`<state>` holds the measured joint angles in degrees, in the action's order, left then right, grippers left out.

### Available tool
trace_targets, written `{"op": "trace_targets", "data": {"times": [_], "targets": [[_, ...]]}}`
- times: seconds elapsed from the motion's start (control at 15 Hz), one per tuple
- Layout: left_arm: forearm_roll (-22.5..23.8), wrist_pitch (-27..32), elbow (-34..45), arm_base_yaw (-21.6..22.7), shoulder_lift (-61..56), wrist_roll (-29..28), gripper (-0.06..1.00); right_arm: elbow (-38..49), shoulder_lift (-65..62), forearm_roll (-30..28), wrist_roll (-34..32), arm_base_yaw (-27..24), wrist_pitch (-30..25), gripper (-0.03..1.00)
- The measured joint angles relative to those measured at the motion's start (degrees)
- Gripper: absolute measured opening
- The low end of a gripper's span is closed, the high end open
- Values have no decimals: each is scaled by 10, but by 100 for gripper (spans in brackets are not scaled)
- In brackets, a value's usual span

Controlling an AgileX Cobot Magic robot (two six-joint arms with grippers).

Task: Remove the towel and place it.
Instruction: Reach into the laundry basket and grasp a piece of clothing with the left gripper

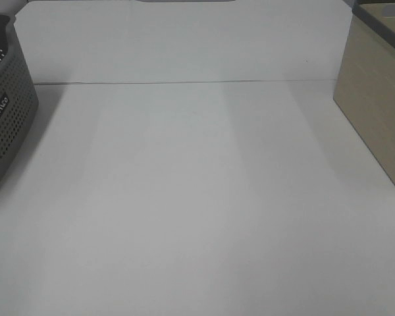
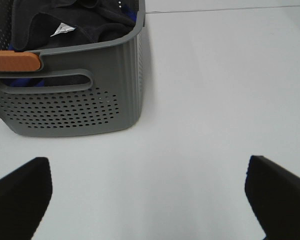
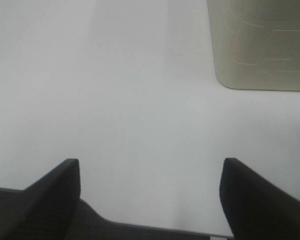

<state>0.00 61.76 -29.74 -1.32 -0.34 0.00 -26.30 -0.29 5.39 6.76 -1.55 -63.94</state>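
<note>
The dark navy-black towel (image 2: 75, 20) lies bunched inside the grey perforated basket (image 2: 70, 110), with a small white label showing on it. The basket also shows at the left edge of the exterior high view (image 1: 6, 112); the towel does not show there. My left gripper (image 2: 147, 200) is open and empty, above the white table a short way in front of the basket. My right gripper (image 3: 150, 200) is open and empty, above the table's front edge, apart from the beige bin (image 3: 260, 45). Neither gripper shows in the exterior high view.
The beige bin (image 1: 378, 99) stands at the right edge of the white table (image 1: 197, 197). An orange handle piece (image 2: 15, 61) sits on the basket's rim, and something blue shows through its handle slot. A seam line crosses the table at the back.
</note>
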Motion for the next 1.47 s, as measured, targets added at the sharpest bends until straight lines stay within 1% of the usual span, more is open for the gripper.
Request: {"op": "trace_targets", "data": {"times": [1.47], "targets": [[0, 0, 0, 0, 0, 0, 99, 0, 0, 0, 0, 0, 0, 76]]}}
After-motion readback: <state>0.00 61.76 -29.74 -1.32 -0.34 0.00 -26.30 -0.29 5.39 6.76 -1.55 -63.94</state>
